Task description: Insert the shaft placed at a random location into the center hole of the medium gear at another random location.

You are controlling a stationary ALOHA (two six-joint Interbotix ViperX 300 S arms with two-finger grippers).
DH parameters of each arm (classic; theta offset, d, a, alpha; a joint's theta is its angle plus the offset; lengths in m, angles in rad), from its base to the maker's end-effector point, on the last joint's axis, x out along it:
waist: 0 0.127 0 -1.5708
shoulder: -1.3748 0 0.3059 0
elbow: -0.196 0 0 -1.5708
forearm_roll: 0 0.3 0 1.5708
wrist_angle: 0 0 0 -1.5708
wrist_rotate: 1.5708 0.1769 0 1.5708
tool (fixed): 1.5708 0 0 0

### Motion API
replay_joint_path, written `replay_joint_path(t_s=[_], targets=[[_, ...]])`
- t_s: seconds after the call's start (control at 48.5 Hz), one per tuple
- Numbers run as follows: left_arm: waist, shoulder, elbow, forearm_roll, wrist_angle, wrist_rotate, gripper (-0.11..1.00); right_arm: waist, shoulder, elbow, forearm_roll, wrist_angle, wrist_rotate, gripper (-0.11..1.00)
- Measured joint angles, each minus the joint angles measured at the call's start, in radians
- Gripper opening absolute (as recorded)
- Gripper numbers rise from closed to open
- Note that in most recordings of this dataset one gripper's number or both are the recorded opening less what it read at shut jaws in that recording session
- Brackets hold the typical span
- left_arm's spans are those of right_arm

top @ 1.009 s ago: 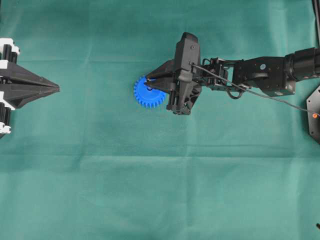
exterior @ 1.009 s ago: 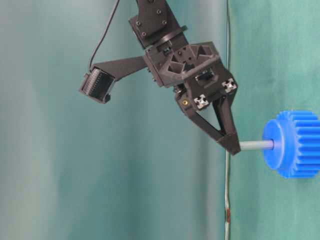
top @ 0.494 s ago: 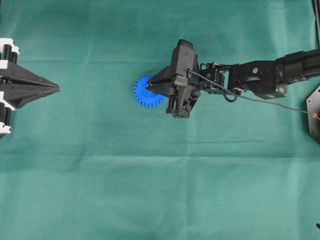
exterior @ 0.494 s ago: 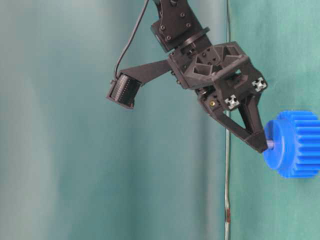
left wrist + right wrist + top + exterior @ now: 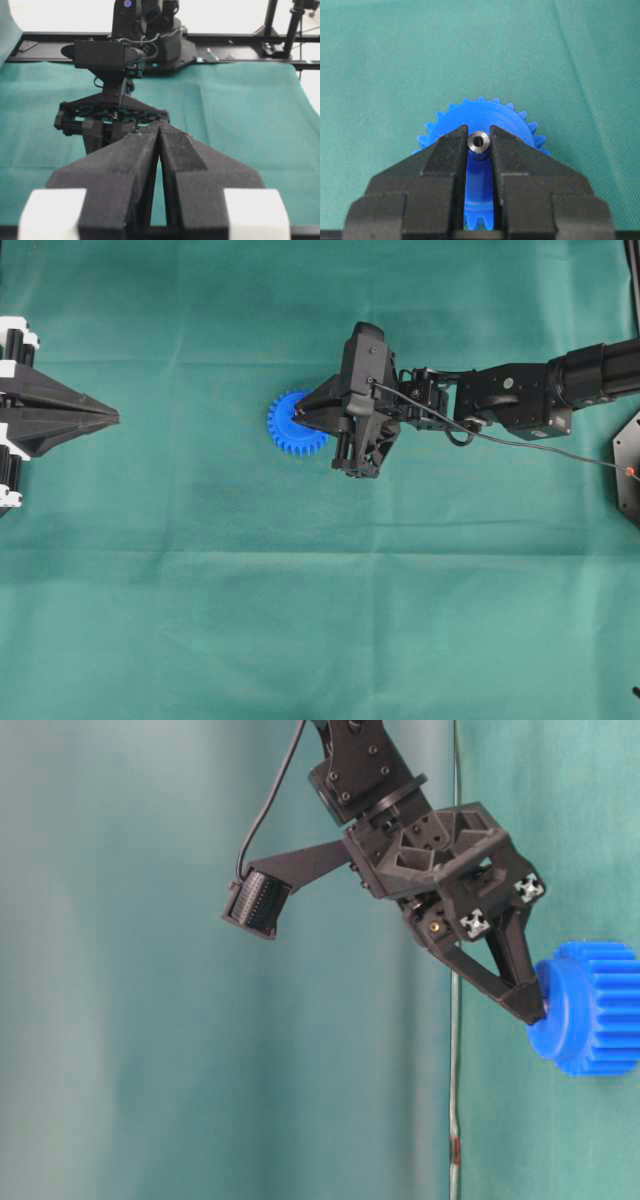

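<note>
Right gripper [image 5: 479, 145] clamped on shaft [image 5: 479, 144], now sunk almost fully into medium gear [image 5: 590, 1008], fingertips at hub; insertion nearly complete. Left gripper [image 5: 159, 131] together, idle.

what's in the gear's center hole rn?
The shaft, shut between the right gripper fingers, stands over the medium gear hub. Only its top end shows; the center hole and insertion depth are hidden.

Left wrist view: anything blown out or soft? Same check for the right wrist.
Left wrist view: background beyond the table is overexposed white; the left end effector looks soft up close. Right wrist view: evenly lit, the shaft and medium gear sharp, no glare.
</note>
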Motion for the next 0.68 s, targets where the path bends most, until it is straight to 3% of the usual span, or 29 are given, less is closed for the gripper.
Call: replay_joint_path(t_s=[0.309,0.371,0.577,0.68], targets=[[-0.002,0.000,0.000,0.000,0.000,0.000,0.00,0.002,0.000,0.000,0.000,0.000,0.000,0.15],[-0.002,0.000,0.000,0.000,0.000,0.000,0.00,0.002,0.000,0.000,0.000,0.002,0.000,0.26],[0.000,0.000,0.000,0.000,0.000,0.000,0.00,0.006,-0.005,-0.002,0.000,0.000,0.000,0.85],[-0.002,0.000,0.000,0.000,-0.002,0.000,0.00,0.006,-0.032,-0.002,0.002,0.000,0.000,0.84]])
